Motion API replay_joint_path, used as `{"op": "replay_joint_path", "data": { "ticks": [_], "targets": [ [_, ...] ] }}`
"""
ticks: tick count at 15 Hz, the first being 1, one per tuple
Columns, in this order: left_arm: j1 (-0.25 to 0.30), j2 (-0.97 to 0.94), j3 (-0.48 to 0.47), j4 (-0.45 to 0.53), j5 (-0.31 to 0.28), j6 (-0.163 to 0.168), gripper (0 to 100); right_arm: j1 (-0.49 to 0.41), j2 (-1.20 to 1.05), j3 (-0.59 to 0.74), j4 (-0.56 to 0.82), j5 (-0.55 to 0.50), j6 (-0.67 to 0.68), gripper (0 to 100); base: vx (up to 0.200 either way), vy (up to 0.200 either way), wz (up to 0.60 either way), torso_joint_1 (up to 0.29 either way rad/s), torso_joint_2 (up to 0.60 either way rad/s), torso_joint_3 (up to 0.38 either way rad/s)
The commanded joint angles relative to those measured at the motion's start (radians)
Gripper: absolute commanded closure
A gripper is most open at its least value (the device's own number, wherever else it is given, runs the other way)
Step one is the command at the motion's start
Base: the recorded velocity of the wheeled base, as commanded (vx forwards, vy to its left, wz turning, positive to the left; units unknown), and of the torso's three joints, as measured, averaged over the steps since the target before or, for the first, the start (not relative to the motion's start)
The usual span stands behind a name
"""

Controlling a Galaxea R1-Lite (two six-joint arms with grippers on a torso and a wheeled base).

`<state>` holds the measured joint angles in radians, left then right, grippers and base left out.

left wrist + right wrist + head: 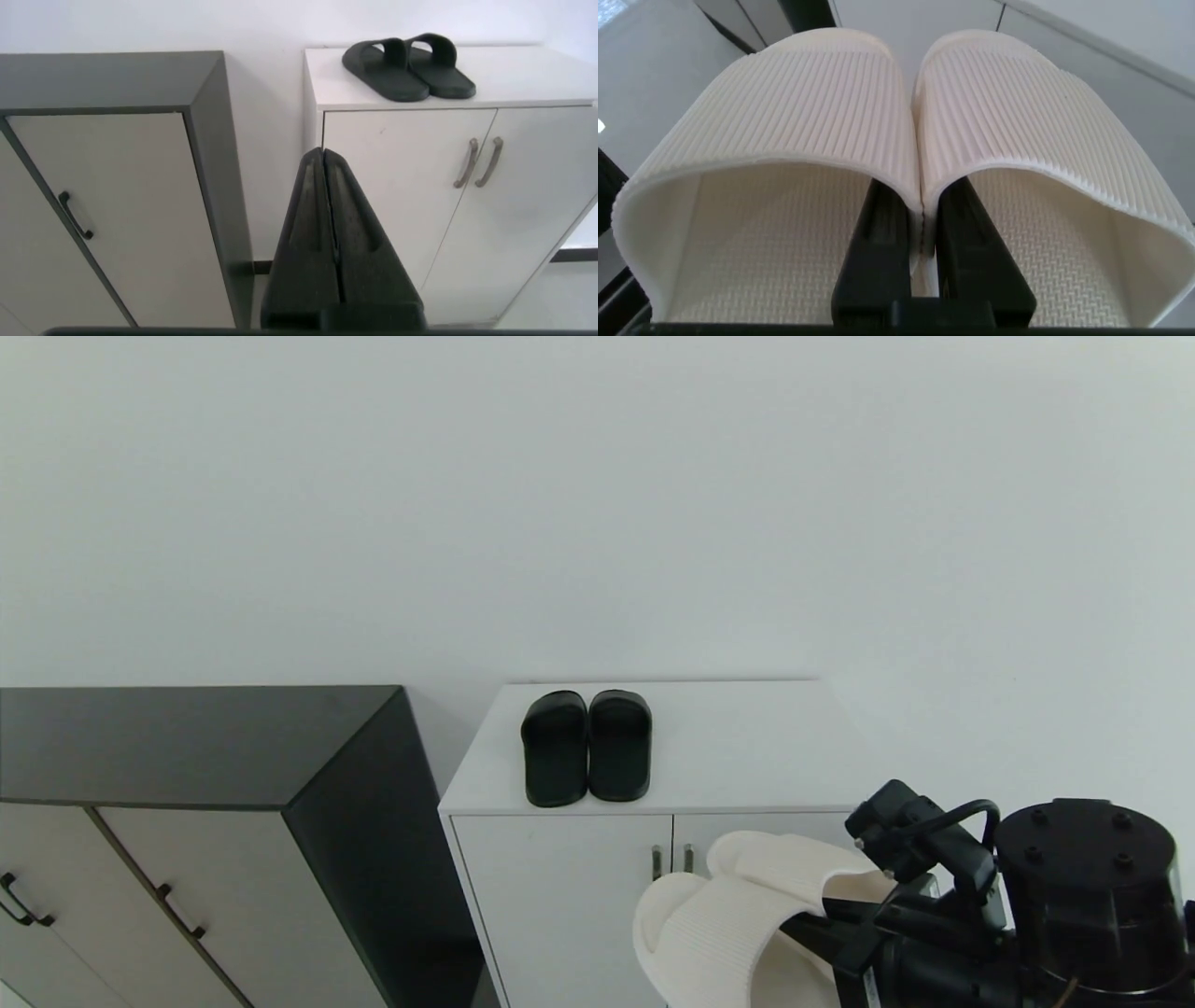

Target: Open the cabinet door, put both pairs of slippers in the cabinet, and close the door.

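Black right gripper (920, 219) clamped on touching inner walls of cream slippers (831, 103), held before white cabinet (560, 896), doors (411, 187) closed. Left gripper (325, 159) pressed together, empty, facing handles (479, 162). Black slippers (586, 747) on cabinet top. Door-opening apparently pending; needs left gripper spread onto a handle.

The cream slippers (822, 103) clamped in the right pincer (920, 224) look like soft matt foam, with ribbed straps and finely patterned footbeds. The left pincer (324, 161) is matt black plastic. Beyond it, the black slippers (555, 751) look rubbery and matt. The white cabinet (560, 905) is smooth, with metal handles (656, 862). The dark cabinet (187, 737) has a faint sheen on top.
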<state>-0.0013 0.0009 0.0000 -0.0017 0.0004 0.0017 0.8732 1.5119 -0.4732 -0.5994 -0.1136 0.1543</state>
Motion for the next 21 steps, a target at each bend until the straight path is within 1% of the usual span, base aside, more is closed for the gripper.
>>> {"op": "replay_joint_path", "data": {
  "ticks": [1,2,3,4,9,21],
  "targets": [
    [0.0,0.001,0.0,0.0,0.0,0.004,100,0.015,0.013,0.01,0.0,0.0,0.001,100,0.0,0.0,0.0,-0.154,0.34,0.188],
    [0.0,0.001,0.0,0.0,-0.002,0.006,100,0.015,0.014,0.028,-0.003,0.002,0.002,100,0.0,0.0,0.0,-0.149,0.35,0.193],
    [0.0,0.001,0.0,0.0,-0.002,0.004,0,0.015,0.011,0.036,-0.005,0.002,0.002,100,0.0,0.0,0.0,-0.163,0.36,0.193],
    [0.0,0.001,0.0,0.0,0.004,-0.003,0,0.017,0.008,0.033,-0.01,0.0,0.002,100,0.0,0.0,0.0,-0.149,0.37,0.193],
    [0.0,0.001,0.0,0.0,0.0,0.0,0,0.021,0.011,0.05,-0.08,-0.015,0.005,100,0.0,0.0,0.0,-0.173,0.4,0.22],
    [0.0,0.001,0.0,0.0,-0.002,0.0,0,0.021,0.031,0.057,-0.102,-0.014,0.01,100,0.0,0.0,0.0,-0.222,0.53,0.311]
  ]
}}
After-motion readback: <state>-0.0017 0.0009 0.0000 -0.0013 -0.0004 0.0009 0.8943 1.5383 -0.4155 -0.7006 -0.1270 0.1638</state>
